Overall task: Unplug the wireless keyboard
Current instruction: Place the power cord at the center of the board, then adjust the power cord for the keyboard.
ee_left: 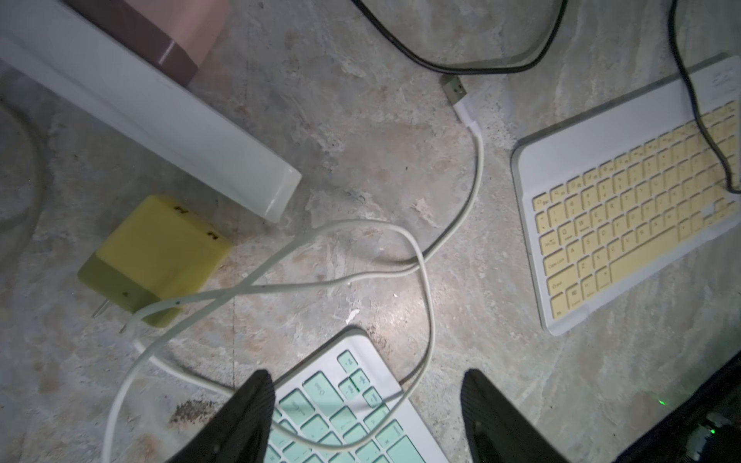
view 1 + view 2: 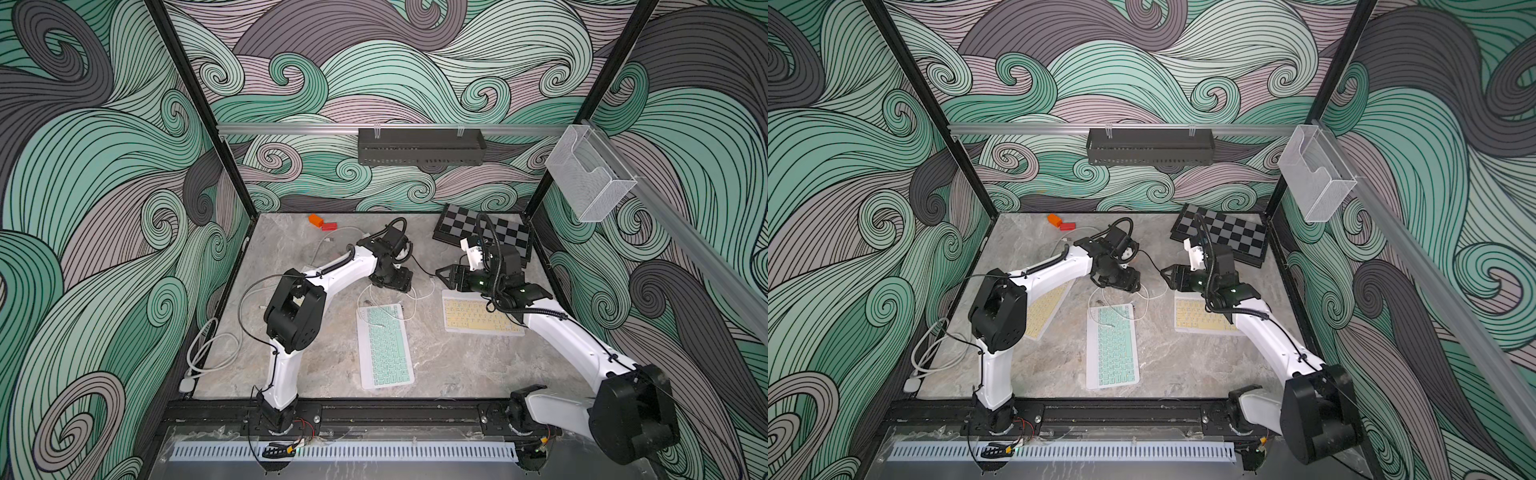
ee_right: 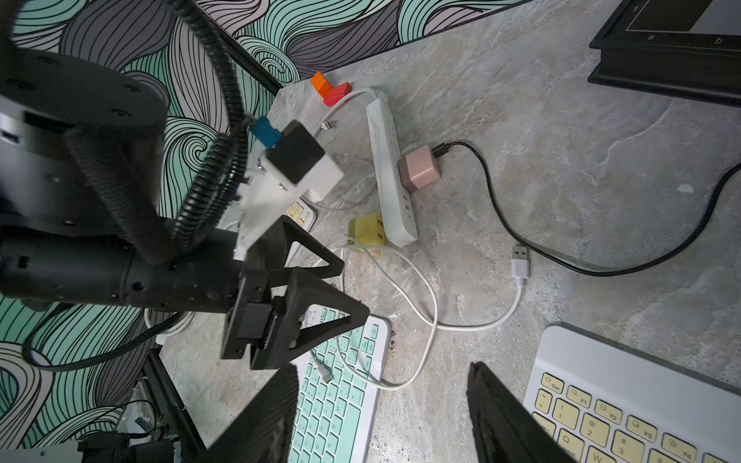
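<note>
A mint-green keyboard (image 2: 384, 347) (image 2: 1112, 347) lies mid-table. A loose white cable (image 1: 429, 304) (image 3: 433, 312) loops over its far end. The cable's small plug (image 3: 326, 375) rests on the green keys, and its USB plug (image 1: 455, 89) (image 3: 520, 254) lies free on the table. My left gripper (image 2: 392, 286) (image 1: 367, 381) hovers open over that far end, and cable runs between its fingers untouched. To the right, my right gripper (image 2: 442, 276) (image 3: 383, 371) stands open beside a yellow keyboard (image 2: 478, 318) (image 1: 625, 200). A black cable (image 3: 501, 208) runs from a pink charger (image 3: 419, 173) towards it.
A white power strip (image 3: 391, 168) carries the pink charger, with a yellow charger (image 1: 160, 252) lying loose beside it. Another yellow keyboard (image 2: 1044, 309) sits under my left arm. A chessboard (image 2: 482, 232) is at the back right, orange and red blocks (image 2: 322, 222) at the back, coiled white cord (image 2: 208, 349) at the left.
</note>
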Tool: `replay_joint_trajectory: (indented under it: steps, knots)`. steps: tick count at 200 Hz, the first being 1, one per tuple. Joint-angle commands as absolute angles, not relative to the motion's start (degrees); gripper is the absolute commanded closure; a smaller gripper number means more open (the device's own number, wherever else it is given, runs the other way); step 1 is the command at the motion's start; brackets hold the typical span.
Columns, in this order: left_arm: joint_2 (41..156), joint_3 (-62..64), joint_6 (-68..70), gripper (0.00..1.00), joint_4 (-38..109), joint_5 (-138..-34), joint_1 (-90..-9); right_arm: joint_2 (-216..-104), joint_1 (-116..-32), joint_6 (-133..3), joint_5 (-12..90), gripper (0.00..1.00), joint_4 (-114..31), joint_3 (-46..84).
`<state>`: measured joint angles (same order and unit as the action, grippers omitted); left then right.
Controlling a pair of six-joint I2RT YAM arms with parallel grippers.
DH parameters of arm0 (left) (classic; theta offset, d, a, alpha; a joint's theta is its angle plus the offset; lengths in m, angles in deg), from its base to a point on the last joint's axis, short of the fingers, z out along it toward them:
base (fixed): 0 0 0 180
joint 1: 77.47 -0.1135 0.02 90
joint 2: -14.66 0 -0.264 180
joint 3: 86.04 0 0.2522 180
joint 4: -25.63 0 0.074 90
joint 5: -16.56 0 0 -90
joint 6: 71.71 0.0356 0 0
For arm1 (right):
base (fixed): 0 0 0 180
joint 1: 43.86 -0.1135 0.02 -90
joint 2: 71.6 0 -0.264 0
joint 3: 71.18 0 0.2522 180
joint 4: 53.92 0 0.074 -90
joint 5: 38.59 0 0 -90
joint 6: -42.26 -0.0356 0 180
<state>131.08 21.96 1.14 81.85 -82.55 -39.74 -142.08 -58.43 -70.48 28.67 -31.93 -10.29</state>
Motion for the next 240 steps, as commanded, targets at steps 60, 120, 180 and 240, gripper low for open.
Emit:
replay_joint_trajectory:
  steps: [60,120,180,240]
  knots:
    - [140.7,29.1,-6.0,0.39,86.2,-68.8,-37.4,-142.1,-57.4,-71.5,26.2,0.33,-33.8,-10.8]
    - [140.0,26.9,-8.3,0.77,81.8,-67.1,-37.4,-142.7,-57.0,-71.6,25.3,0.34,-34.2,-10.8]
    - [133.3,19.8,-9.7,0.98,77.9,-68.4,-37.2,-143.3,-56.9,-71.8,24.7,0.34,-35.0,-11.3]
    - [128.6,18.6,-9.1,1.00,72.1,-76.8,-35.3,-142.9,-56.0,-72.9,26.6,0.34,-34.6,-11.4]
